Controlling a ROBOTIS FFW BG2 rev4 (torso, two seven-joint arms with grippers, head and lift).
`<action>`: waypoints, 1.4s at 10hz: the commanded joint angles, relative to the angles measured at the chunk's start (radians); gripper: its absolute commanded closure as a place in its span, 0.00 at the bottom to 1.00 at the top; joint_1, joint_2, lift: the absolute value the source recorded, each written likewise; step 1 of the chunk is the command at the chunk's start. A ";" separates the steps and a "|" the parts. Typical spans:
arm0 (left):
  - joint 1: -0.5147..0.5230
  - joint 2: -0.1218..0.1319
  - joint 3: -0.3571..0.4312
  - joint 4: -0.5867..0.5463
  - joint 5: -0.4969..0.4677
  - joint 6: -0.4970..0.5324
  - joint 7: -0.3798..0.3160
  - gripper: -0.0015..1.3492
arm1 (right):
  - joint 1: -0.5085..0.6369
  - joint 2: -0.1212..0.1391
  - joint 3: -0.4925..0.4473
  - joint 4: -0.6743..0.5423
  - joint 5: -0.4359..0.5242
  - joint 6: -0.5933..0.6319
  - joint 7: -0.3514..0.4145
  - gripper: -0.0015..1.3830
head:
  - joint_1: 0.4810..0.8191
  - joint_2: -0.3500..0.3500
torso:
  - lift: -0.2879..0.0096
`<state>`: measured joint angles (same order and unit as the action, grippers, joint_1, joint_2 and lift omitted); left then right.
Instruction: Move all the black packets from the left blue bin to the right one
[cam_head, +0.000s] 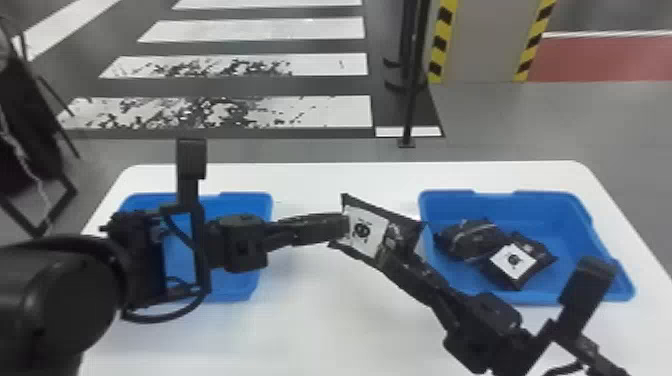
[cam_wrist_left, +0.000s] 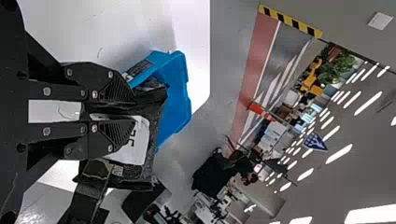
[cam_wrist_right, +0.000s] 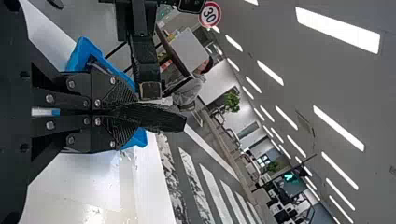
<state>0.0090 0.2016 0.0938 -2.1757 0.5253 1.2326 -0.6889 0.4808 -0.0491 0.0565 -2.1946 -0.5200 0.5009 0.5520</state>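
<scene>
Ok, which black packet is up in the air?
The packet held by the left gripper and right gripper; two others lie in the right bin.

Looks like an indoor test hall tbh: painted crosswalk (cam_head: 330, 111) beyond the left gripper (cam_head: 344, 227), ceiling lights (cam_wrist_right: 338, 128) and road sign (cam_wrist_right: 210, 14) farther off.

White table (cam_head: 310, 325), grey floor (cam_head: 520, 132); white crosswalk stripes (cam_head: 320, 27), red floor patch (cam_head: 605, 60); bright ceiling lights (cam_wrist_right: 338, 29), green plant (cam_wrist_right: 231, 101).
</scene>
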 joint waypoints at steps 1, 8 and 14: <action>0.040 -0.016 0.032 0.000 0.023 -0.072 0.008 0.37 | 0.003 0.000 -0.013 -0.001 -0.004 0.000 0.000 0.93 | 0.63 0.58 | 0.50; 0.290 -0.053 0.239 -0.160 0.037 -0.320 0.031 0.21 | -0.206 -0.034 -0.292 0.227 0.103 -0.044 -0.029 0.93 | 0.63 0.51 | 0.50; 0.393 -0.065 0.339 -0.216 0.051 -0.325 0.034 0.23 | -0.388 -0.054 -0.370 0.527 0.273 -0.098 -0.083 0.41 | 0.63 0.31 | 0.50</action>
<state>0.4021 0.1369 0.4235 -2.3890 0.5789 0.9158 -0.6545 0.0882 -0.1059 -0.3111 -1.6679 -0.2453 0.4036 0.4685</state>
